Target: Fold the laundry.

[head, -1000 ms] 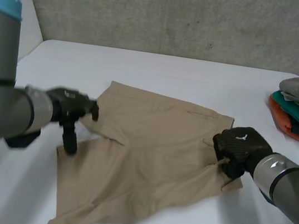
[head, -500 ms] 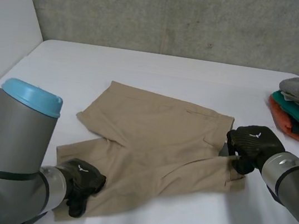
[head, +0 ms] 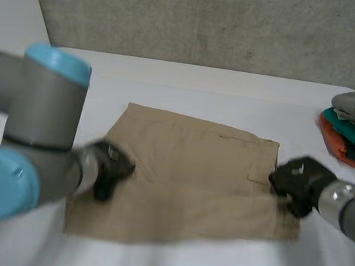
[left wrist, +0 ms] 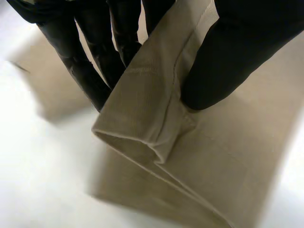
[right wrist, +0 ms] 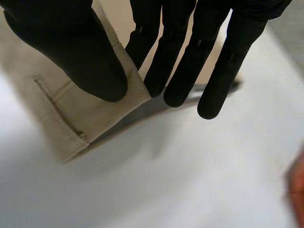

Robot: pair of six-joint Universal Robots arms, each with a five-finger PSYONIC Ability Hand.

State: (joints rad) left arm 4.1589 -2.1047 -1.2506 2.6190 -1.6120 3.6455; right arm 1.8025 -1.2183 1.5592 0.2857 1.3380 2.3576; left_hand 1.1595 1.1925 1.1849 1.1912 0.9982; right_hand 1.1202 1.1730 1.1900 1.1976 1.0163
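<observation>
Between left robot hand (head: 111, 166) and right robot hand (head: 297, 180), pinched tan shorts (head: 189, 188).

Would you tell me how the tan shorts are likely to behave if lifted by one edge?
Probably floppy: the tan shorts fold over where the left hand pinches a hem. Likely light, since the right hand holds an edge with a fingertip pinch.

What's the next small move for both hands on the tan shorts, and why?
Probably lower both and release: the left hand pinches a leg hem, the right hand pinches the opposite edge, and the shorts look spread out, with the near part held up off the table.
</observation>
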